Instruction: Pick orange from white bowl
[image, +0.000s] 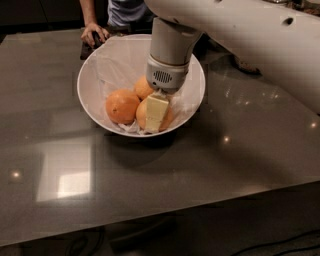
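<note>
Here, the gripper (156, 116) is seen down inside the bowl (90, 95) over the orange (142, 114), which is largely hidden beneath it; whether the fruit is gripped cannot be told.

Dim, warm light from overhead. The dark, glossy desk (260, 165) mirrors a square glare (65, 171) at lower left and a few small lamp dots. The white bowl (89, 97) is brightest; the gripper (156, 115), lowered inside it, shades its near side, and the bowl darkens the desk beneath.
</note>
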